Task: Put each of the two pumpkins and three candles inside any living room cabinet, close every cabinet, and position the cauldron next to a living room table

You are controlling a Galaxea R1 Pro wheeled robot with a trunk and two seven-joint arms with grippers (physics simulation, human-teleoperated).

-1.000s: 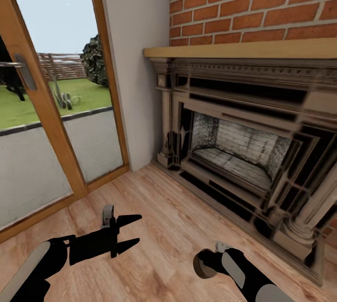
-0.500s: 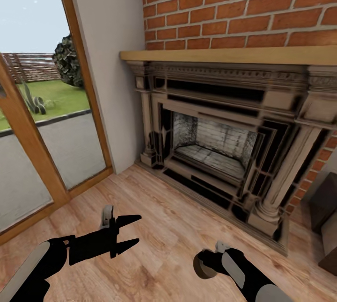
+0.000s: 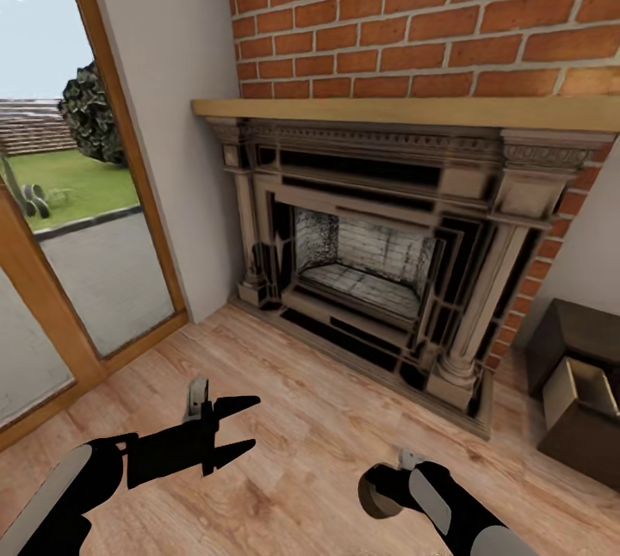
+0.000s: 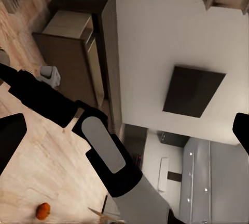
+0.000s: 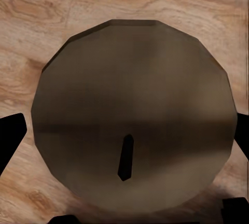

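Spread apart, the jaws of the left gripper (image 3: 245,427) point to the right over the wooden floor (image 3: 310,435) with nothing between them. The right gripper (image 3: 379,487) sits low beside it, and its jaws close around a round grey-brown candle (image 5: 132,125) whose flat top, with a short dark wick, faces the right wrist camera; the black fingers (image 5: 11,138) show at either side of it, touching its edge. From the head view the candle (image 3: 375,490) appears as a dark disc at the end of the right arm (image 3: 456,509).

In the left wrist view the right arm (image 4: 98,146) crosses the middle, and a small orange pumpkin (image 4: 43,211) lies on the floor well apart from it. Near the arm a low dark-brown cabinet (image 4: 72,52) stands against the white wall, one drawer pulled out and showing pale wood inside.

Further ahead in the head view, a carved stone fireplace (image 3: 370,255) stands straight in front, with a wooden mantel shelf (image 3: 405,113) on top and a red brick wall (image 3: 430,14) above it. The same cabinet (image 3: 581,392) is beside the fireplace at the right, its open drawer facing up. To the left, a glass door with a wooden frame (image 3: 129,151) looks out on grass and a dark bush (image 3: 90,113).
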